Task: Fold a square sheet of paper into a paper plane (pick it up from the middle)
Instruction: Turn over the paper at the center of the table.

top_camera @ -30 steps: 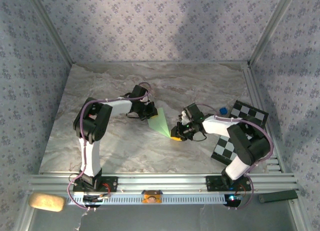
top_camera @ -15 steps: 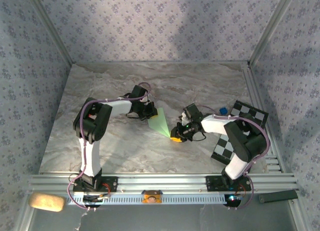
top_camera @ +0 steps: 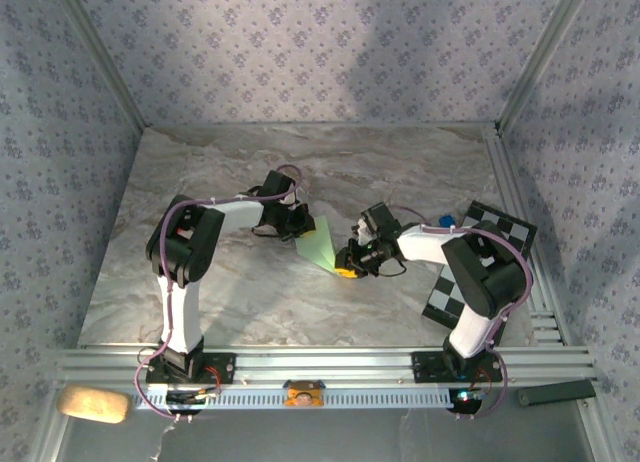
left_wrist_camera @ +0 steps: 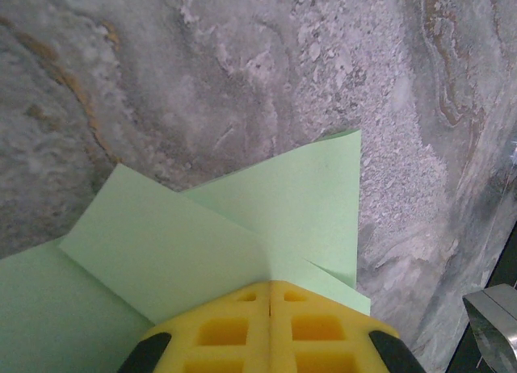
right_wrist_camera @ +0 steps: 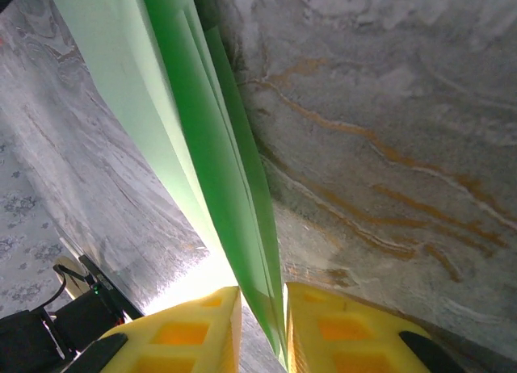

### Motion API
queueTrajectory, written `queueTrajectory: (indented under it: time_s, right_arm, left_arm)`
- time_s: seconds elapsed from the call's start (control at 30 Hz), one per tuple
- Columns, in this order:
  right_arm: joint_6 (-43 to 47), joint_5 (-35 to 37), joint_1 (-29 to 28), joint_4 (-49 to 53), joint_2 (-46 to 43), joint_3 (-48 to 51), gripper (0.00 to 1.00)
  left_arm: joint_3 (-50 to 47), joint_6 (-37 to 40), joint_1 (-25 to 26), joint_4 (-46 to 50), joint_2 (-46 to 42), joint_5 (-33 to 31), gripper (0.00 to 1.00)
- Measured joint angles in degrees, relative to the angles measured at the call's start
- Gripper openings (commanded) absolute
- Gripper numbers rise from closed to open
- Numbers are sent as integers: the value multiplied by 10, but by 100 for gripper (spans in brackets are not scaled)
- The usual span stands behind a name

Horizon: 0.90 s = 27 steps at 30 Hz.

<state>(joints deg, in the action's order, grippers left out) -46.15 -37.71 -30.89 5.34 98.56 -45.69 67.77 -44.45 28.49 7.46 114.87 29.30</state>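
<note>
since the left gripper (left_wrist_camera: 269,296) sat clamped shut on the paper plane (left_wrist_camera: 202,236) at the bottom centre of the left wrist view, with its yellow fingers (left_wrist_camera: 218,333) pressed together over the overlapping flaps, that end looked like the anchor. the right gripper (right_wrist_camera: 262,308), at the bottom of the right wrist view, had the same green paper edge-on between narrowly parted pads (right_wrist_camera: 186,333). from above, the plane showed as a slim wedge at mid frame, wide end to the upper left and tip to the lower right, over the marble table (top_camera: 230,172) and well apart from the checkered board (top_camera: 455,302) at right. to crease it well, i judged the left should hold firm while the right worked the fold without tugging, lest the thin paper tear or slip askew.
</note>
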Motion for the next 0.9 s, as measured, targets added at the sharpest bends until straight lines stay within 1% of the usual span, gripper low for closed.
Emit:
queueTrajectory:
  time_s: [0.27,0.4,0.5,0.57,0.7,0.8,0.9]
  right_arm:
    - [-6,0,0,-24,2,-2,21]
    - [-6,-5,0,-34,7,-4,17]
    - [-6,-7,0,-39,9,-4,11]
    - [-6,-7,1,-40,10,-4,7]
    - [-5,-7,2,-38,10,-4,3]
    - [1,-4,2,-36,10,-4,2]
    - [7,5,2,-25,6,-4,2]
  left_arm:
    - [-1,-2,-1,-2,0,1,3]
    - [-2,-2,-1,-3,0,3,3]
    - [-3,-2,-1,-5,0,4,5]
    - [-5,-2,-1,-8,-2,5,8]
    - [-16,-7,-2,-14,-11,4,18]
    - [-26,-9,-2,-14,-26,2,28]
    - [-42,-10,-2,-13,-55,-2,33]
